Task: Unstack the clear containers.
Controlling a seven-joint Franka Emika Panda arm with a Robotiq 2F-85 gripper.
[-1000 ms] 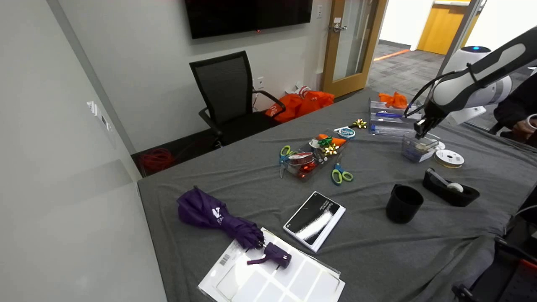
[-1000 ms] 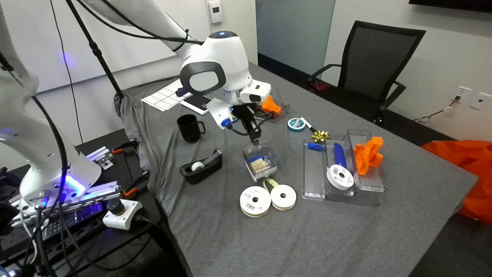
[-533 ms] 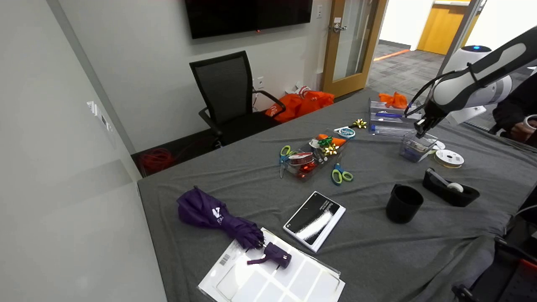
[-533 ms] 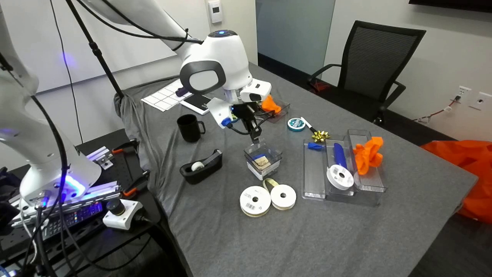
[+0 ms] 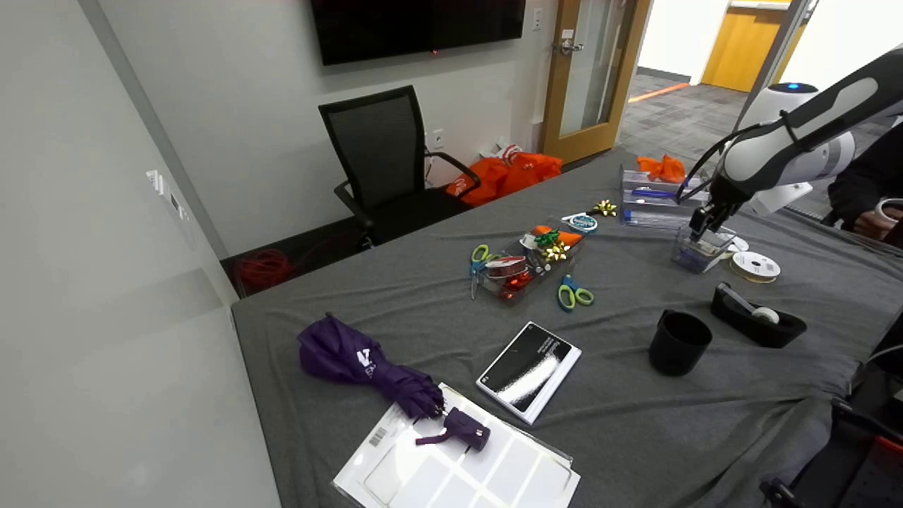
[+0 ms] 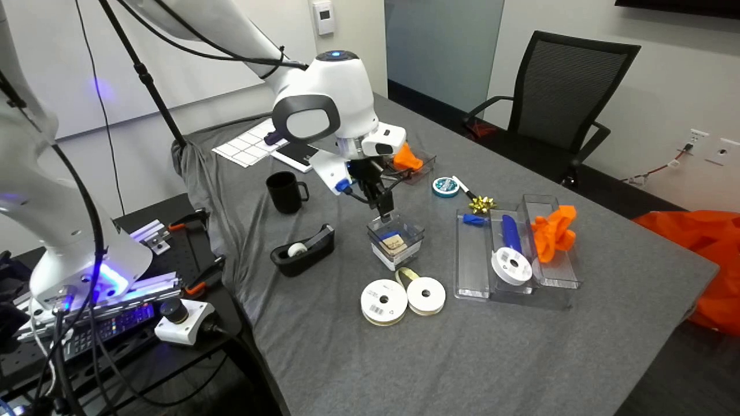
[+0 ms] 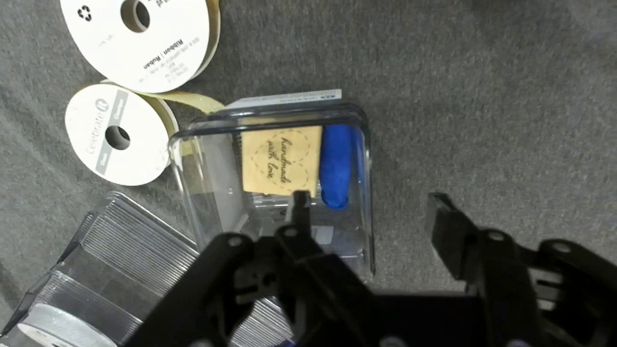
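- the black gripper (image 7: 370, 199) was spread, one finger over the stacked square clear plastic tubs (image 6: 409, 247), the other outside their wall
- tubs sat on the grey cloth-covered table (image 6: 491, 358), white round ribbon spools (image 6: 374, 299) just beside
- a black tape dispenser (image 6: 303, 252) stood near

In the wrist view, thin highlights trace the rims of the clear containers (image 7: 364, 202); the gripper (image 7: 370, 200), partly in front of them, is out of focus, while the lettering on the tan tag (image 7: 279, 154) inside them reads crisply. Both exterior views show even indoor light and faint, soft shadows on the grey tablecloth (image 6: 509, 364). In an exterior view, the hallway (image 5: 681, 32) beyond the containers burns out to white, and hard glare whitens part of the black-covered book (image 5: 525, 363), nearer and to their left. In an exterior view, left of the containers, the robot base (image 6: 87, 257) glows blue and the whiteboard (image 6: 185, 75) carries a violet haze.
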